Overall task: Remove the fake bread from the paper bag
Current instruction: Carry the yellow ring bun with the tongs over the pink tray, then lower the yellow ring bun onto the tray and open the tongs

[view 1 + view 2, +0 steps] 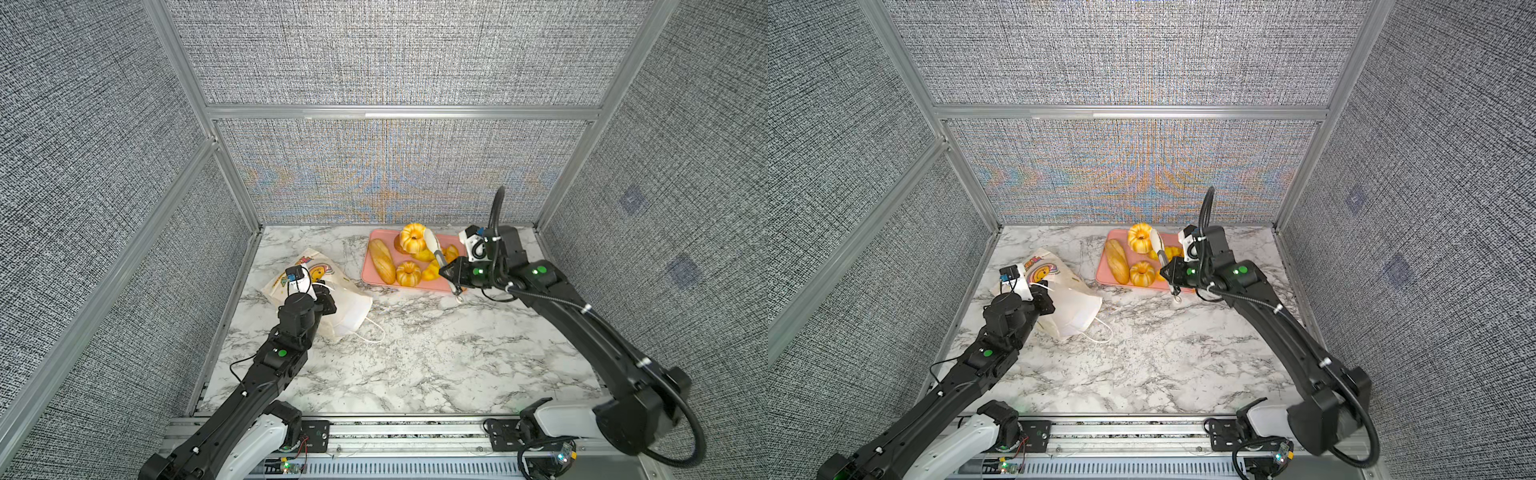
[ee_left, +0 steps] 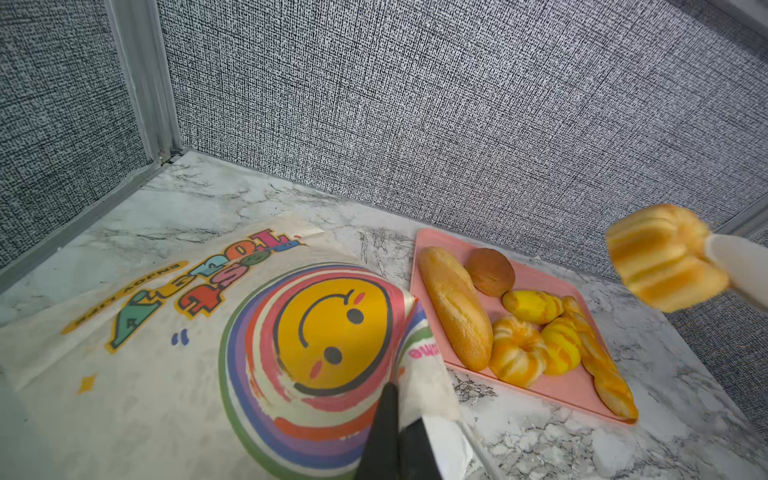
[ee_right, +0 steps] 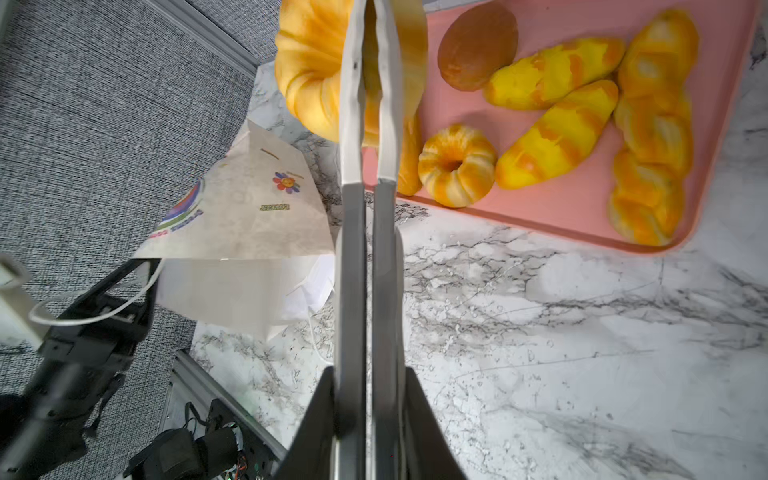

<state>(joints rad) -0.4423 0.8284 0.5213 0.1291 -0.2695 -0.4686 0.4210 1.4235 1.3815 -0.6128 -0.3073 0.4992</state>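
Note:
The paper bag [image 1: 349, 309] [image 1: 1077, 309] lies on its side at the table's left, smiley print up [image 2: 332, 328]. My left gripper [image 1: 326, 302] [image 2: 399, 401] is shut on the paper's edge near the mouth. My right gripper [image 1: 452, 272] [image 3: 370, 374] is shut on grey tongs [image 3: 351, 124]. The tongs pinch a large ring cake [image 1: 412, 238] [image 2: 660, 257] [image 3: 311, 70] above the pink tray [image 1: 432, 285]. On the tray lie more fake bread: a long loaf [image 2: 455, 307], a brown bun [image 3: 478, 45], a small ring cake [image 3: 457, 164], two croissants [image 3: 557, 133] and a braided stick [image 3: 652, 124]. The bag's inside is hidden.
The tray [image 2: 540, 388] sits at the back of the marble table [image 1: 436, 365], close to the back wall. Grey fabric panels in aluminium frames [image 1: 399, 112] close off three sides. A white cord handle [image 1: 374, 332] trails from the bag's mouth.

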